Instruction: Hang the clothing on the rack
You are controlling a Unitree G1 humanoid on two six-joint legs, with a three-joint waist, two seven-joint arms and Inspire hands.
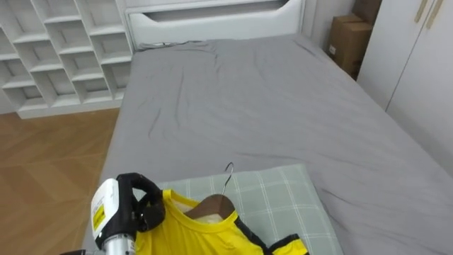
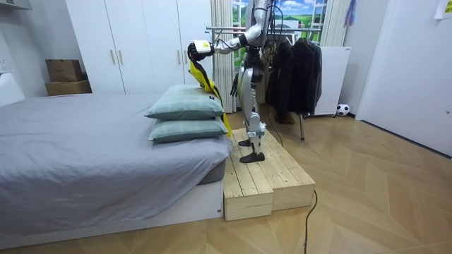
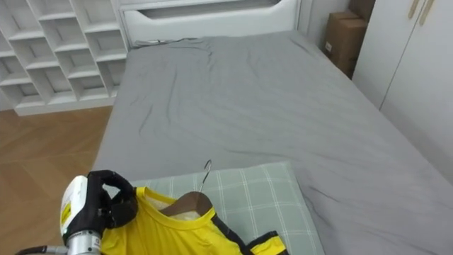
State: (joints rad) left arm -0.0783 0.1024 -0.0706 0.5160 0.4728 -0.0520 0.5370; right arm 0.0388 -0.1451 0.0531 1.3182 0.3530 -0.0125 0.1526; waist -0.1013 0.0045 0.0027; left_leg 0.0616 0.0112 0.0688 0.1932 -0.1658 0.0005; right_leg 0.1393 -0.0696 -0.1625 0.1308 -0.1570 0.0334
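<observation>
In the left eye view, above a grey-sheeted bed (image 1: 269, 99), the left hand (image 1: 138, 202) clenches the shoulder of a yellow black-trimmed shirt (image 1: 191, 232) on a wooden hanger (image 1: 212, 206) over the near left corner of a green checked pillow (image 1: 283, 198). The hook (image 1: 228, 175) points toward the white headboard (image 1: 212, 20), and the bar lies left to right. In the room view the shirt (image 2: 205, 81) hangs lengthwise down beside the stacked pillows (image 2: 185, 107), with a rack of dark coats (image 2: 295, 67) behind the robot.

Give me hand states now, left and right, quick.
Left hand: closed on the yellow shirt on its hanger.
Right hand: open.
</observation>
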